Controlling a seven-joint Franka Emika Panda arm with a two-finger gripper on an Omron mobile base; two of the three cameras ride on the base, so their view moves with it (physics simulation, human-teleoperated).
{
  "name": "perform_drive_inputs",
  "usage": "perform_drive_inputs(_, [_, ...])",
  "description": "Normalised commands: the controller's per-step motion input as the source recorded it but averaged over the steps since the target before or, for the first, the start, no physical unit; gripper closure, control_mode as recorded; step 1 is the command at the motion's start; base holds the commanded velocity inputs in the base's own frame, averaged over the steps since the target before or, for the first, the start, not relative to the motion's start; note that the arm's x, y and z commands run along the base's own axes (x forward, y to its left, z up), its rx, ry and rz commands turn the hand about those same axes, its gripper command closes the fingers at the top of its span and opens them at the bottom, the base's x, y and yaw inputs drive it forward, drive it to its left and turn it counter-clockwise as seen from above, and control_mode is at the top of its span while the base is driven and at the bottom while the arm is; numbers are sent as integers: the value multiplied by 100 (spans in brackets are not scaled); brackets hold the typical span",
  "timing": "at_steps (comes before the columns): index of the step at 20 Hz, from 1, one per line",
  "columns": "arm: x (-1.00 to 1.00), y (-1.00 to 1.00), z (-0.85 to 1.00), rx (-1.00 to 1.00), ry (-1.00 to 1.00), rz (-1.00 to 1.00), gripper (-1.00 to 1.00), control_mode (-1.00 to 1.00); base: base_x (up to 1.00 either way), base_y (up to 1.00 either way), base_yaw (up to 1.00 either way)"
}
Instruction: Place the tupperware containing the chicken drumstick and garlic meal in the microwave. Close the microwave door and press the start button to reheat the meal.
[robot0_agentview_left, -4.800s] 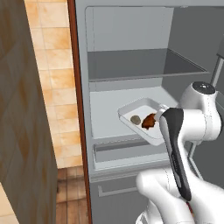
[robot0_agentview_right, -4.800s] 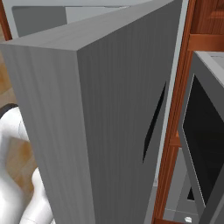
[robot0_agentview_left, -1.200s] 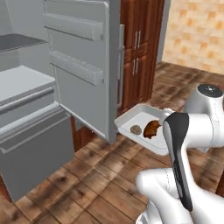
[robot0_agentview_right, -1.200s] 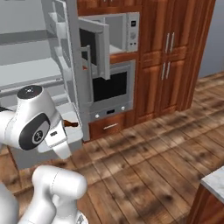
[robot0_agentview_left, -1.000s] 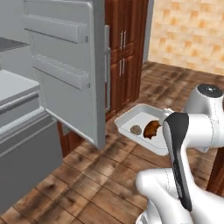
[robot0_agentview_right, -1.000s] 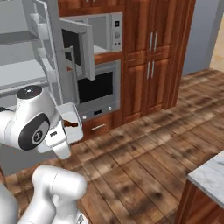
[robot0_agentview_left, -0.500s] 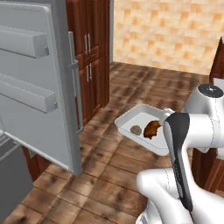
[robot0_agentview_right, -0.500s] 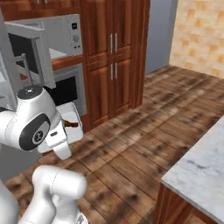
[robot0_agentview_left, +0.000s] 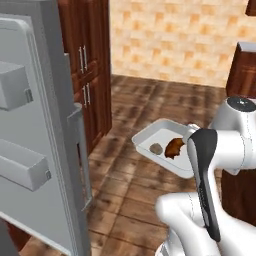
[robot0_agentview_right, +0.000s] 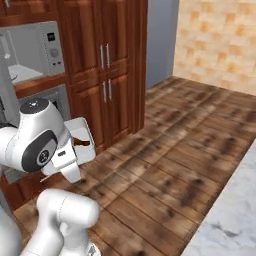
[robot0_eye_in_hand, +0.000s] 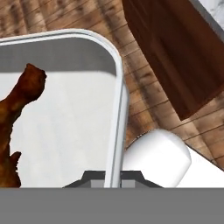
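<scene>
Left base view. One tupperware (robot0_agentview_left: 161, 136) was held in the air above the wooden floor (robot0_agentview_left: 140, 100), out in front of the white arm (robot0_agentview_left: 227, 145). It held two items: one garlic (robot0_agentview_left: 156, 148) and one chicken drumstick (robot0_agentview_left: 174, 148), lying just beside each other around the tray's middle. The grey fridge door (robot0_agentview_left: 37, 130) stood at the left. The claw itself was hidden behind the arm's body here.

Right base view. The tupperware (robot0_agentview_right: 83, 135) showed edge-on, just beyond the arm's round joint, with a brown sliver of the chicken drumstick (robot0_agentview_right: 83, 144) visible. One microwave (robot0_agentview_right: 31, 52) stood at upper left with its cavity exposed, well apart from the tray. Two tall cabinet doors (robot0_agentview_right: 107, 55) sat to its right.

Hand view. The gripper (robot0_eye_in_hand: 114, 180) was clamped on the tupperware's rim (robot0_eye_in_hand: 120, 105), the rim running between the finger bases at the bottom. The chicken drumstick (robot0_eye_in_hand: 15, 118) lay on the tray's pale floor at left. One dark wooden cabinet (robot0_eye_in_hand: 175, 48) stood beyond.
</scene>
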Motion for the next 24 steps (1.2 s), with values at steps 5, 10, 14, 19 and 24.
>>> perform_drive_inputs(5, [0,0,0,0,0,0,100,100,100,39,-1])
perform_drive_inputs(10, [0,0,0,0,0,0,100,100,100,30,7])
perform_drive_inputs(14, [0,0,0,0,0,0,100,100,100,-7,29])
perform_drive_inputs(19, [0,0,0,0,0,0,100,100,71,-36,44])
perform_drive_inputs(24, [0,0,0,0,0,0,100,100,54,-21,60])
